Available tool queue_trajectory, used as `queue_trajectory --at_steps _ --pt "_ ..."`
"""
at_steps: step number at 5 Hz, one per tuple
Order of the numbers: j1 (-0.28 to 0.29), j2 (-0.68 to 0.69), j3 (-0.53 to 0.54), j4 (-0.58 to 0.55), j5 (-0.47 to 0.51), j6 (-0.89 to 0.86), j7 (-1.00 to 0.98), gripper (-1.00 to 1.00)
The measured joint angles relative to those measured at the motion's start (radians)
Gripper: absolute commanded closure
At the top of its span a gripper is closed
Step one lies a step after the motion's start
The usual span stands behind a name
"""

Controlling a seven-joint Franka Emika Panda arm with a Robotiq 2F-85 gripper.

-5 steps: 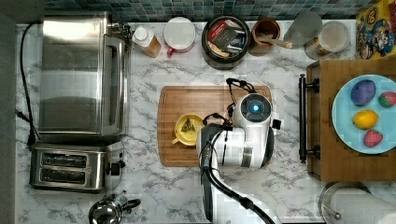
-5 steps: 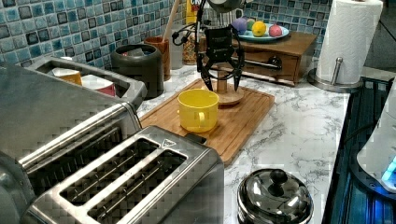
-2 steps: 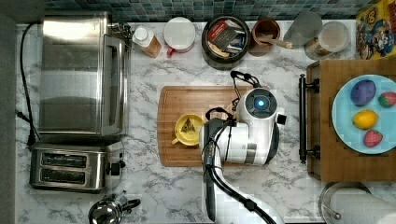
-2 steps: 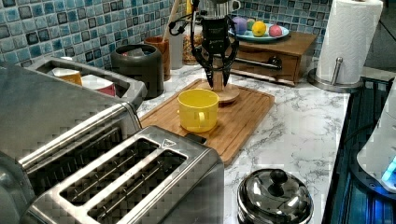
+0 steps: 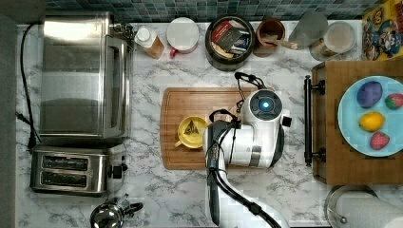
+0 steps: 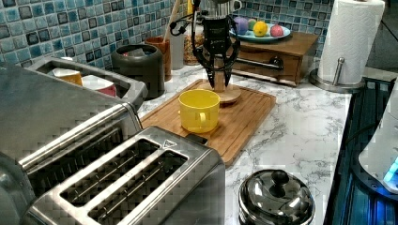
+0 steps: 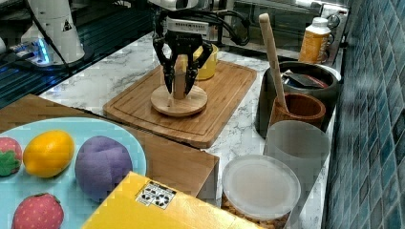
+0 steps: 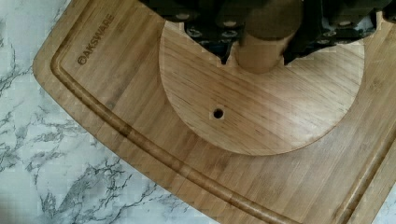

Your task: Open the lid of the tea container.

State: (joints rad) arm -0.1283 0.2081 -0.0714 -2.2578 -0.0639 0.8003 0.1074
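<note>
Top view: the marble counter carries one toaster oven at its left edge, one toaster just below it, and one wooden cutting board in the middle. One tea container sits open at the counter's back edge, packets showing inside, between one red mug and one brown cup. One yellow cup stands on the board. And there is the lid, a wooden disc with an upright knob, lying flat on the board near its right edge in the top view, well apart from the container.

The gripper hangs straight over that lid, and its jaws straddle the knob! They press against it in the right view, so the grip looks closed rather than let go.

My call: the lid is gripped but still resting on the board. To lift it cleanly, keep the fingers closed on the knob, then rise straight up so the disc doesn't drag across the board.
</note>
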Motion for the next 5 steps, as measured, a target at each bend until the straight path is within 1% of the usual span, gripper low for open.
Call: queue_trajectory --at_steps 1,2,3,4,5 --pt "0.0 -0.001 0.0 0.0 0.0 0.001 0.0 1.0" --pt "0.0 -0.011 0.007 0.0 -0.022 -0.021 0.0 1.0" --pt "0.014 -0.019 0.014 0.037 -0.085 -0.125 0.0 1.0" --pt "0.037 -0.034 0.014 0.074 -0.101 -0.149 0.0 1.0" --pt "0.045 -0.068 0.034 0.105 -0.102 -0.148 -0.008 1.0"
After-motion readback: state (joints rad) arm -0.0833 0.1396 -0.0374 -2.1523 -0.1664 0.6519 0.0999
